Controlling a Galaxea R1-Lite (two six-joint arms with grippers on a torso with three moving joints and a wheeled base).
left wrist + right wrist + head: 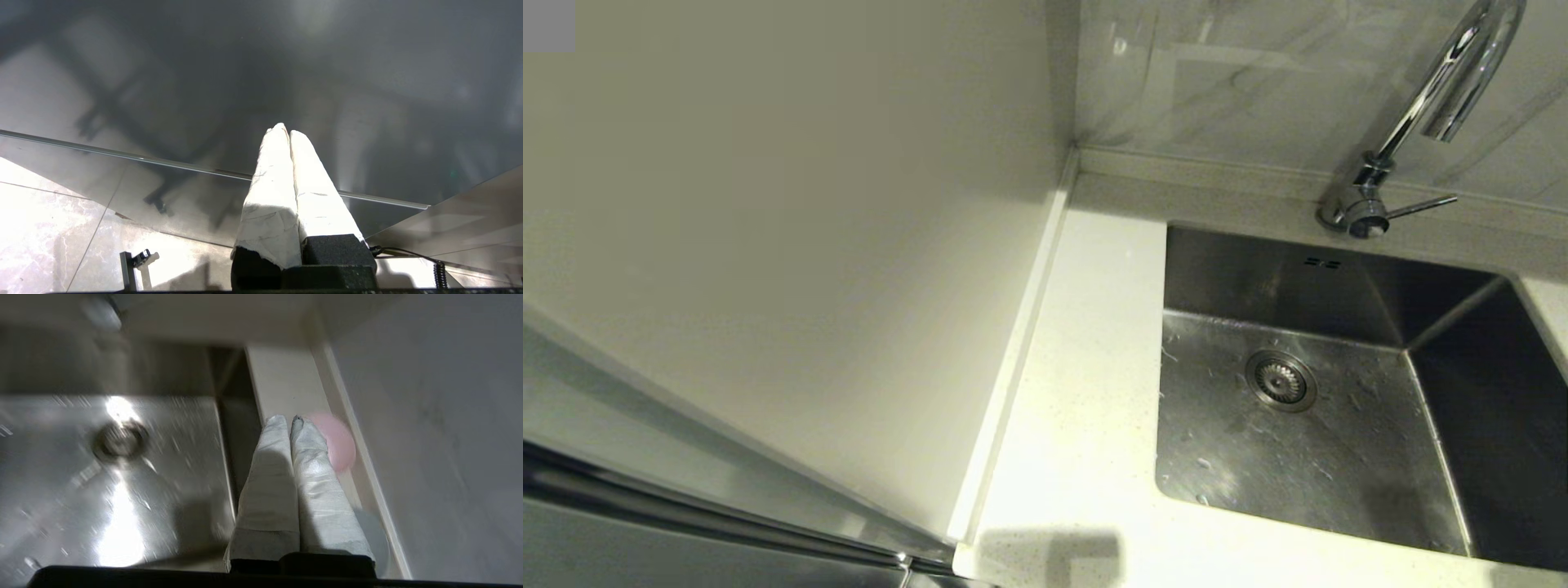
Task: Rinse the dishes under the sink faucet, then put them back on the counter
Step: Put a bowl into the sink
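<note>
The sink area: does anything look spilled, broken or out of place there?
Nothing stands out. The sink is empty except for scattered water droplets on its floor, and the faucet stands upright with no water running. A pink bowl sits on the counter strip beside the basin, ahead of the shut right gripper.

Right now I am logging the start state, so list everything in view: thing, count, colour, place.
sink: one, stainless steel, set into the counter, nothing in it, water spots on its floor.
drain strainer: one, metal, in the sink floor.
faucet: one, chrome gooseneck, behind the sink, thin lever at its base.
counter: one, speckled white, around the sink.
wall panel: one, beige, left of the counter.
pink bowl: one, pale pink, on the counter strip beside the sink.
blue-grey dish: one, partly hidden, same strip.
left tool: white-wrapped, shut, away from the sink.
right tool: white-wrapped, shut, above the sink's edge near the pink bowl.
</note>
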